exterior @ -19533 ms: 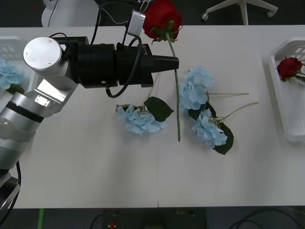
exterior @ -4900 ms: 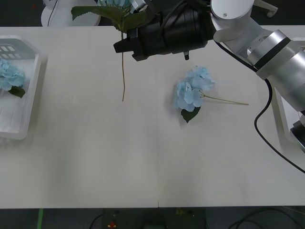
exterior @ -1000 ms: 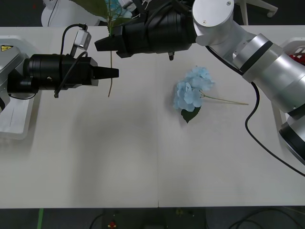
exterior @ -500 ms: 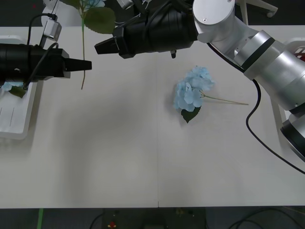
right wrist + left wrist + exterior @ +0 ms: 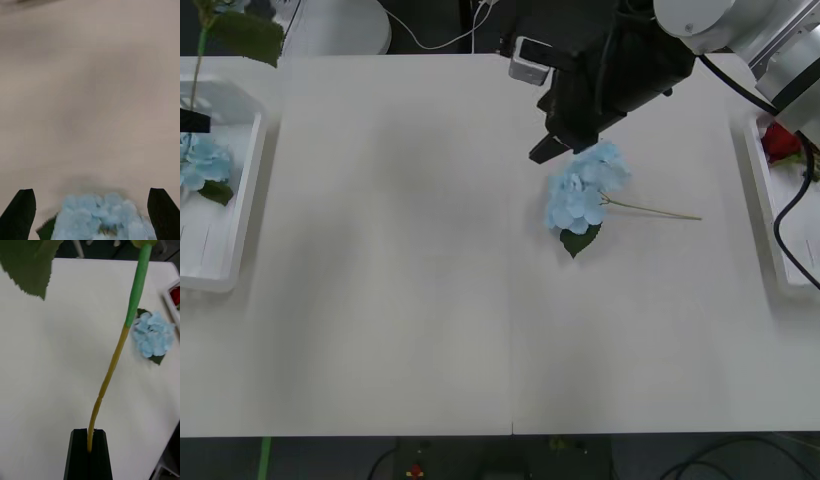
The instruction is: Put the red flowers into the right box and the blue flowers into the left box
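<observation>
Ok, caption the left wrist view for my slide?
Left tool shut on a blue flower's stem; another blue flower lies on the table.

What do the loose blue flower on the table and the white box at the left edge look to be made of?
The blue flower looks artificial: matte, fabric-like petals in a fluffy cluster, with a thin, wire-like stem. The left box looks like moulded white plastic, smooth with a rounded rim. Neither material is certain from looks alone.
</observation>
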